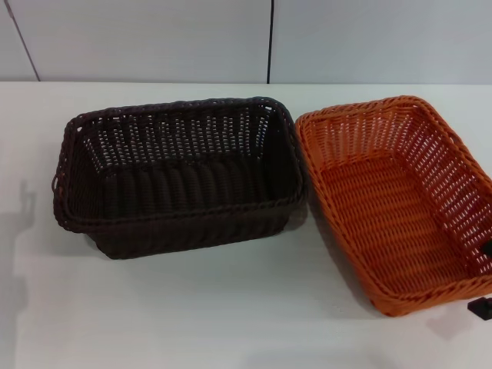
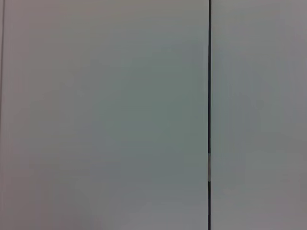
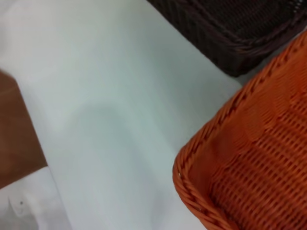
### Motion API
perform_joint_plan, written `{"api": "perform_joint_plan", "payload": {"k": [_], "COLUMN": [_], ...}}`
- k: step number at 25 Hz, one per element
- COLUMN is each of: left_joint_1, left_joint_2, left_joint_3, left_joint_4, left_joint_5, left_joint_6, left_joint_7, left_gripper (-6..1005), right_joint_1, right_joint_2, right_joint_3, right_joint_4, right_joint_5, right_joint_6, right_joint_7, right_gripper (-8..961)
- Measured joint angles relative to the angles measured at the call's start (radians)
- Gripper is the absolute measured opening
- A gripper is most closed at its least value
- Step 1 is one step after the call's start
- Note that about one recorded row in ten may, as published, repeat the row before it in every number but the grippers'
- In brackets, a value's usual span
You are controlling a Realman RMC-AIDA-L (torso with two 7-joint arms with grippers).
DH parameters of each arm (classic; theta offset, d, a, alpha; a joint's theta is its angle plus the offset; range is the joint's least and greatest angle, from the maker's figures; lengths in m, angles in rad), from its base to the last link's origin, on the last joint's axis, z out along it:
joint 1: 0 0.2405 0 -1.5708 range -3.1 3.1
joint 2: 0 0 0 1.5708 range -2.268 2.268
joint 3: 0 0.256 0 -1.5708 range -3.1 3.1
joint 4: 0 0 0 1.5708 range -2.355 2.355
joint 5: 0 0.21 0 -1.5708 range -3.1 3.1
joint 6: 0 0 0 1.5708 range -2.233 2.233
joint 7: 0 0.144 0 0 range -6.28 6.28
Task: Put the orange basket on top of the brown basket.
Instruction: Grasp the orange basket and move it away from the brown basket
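Note:
The orange basket (image 1: 400,200) sits on the white table at the right, empty and slightly turned. Its corner (image 3: 249,167) fills one side of the right wrist view. The brown basket (image 1: 181,173) stands just to its left, also empty, and the two rims nearly touch. An edge of the brown basket (image 3: 235,28) shows in the right wrist view too. Only a small black part of my right gripper (image 1: 483,306) shows, at the picture's right edge by the orange basket's near right corner. My left gripper is out of view; its wrist camera faces a plain wall.
The white table (image 1: 192,307) runs out in front of and to the left of the baskets. A pale wall with a dark vertical seam (image 1: 270,38) stands behind. The table's edge and brown floor (image 3: 14,134) show in the right wrist view.

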Motion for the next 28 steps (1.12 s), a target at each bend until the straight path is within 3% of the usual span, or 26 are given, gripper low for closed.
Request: {"api": "perform_joint_plan", "payload": {"k": [5, 20, 28], "left_joint_1": [-0.012, -0.009, -0.013], "left_joint_2": [-0.001, 0.001, 0.001], "left_joint_3": [0.001, 0.014, 0.020], "left_joint_4": [0.001, 0.013, 0.025], "left_joint_5": [-0.009, -0.010, -0.009], "left_joint_6": [-0.019, -0.018, -0.019], "left_joint_7": [-0.007, -0.044, -0.051], "left_gripper": [713, 714, 713], "right_joint_1": [0.000, 0.003, -0.002], "right_joint_2": [0.019, 0.019, 0.022], "right_joint_3": [-0.068, -0.176, -0.234], "right_joint_4": [0.022, 0.272, 0.318], "right_joint_5": [-0.083, -0.118, -0.175], "right_joint_6": [0.044, 0.240, 0.300], "right_joint_7": [-0.030, -0.055, -0.038], "right_gripper": [809, 790, 780]}}
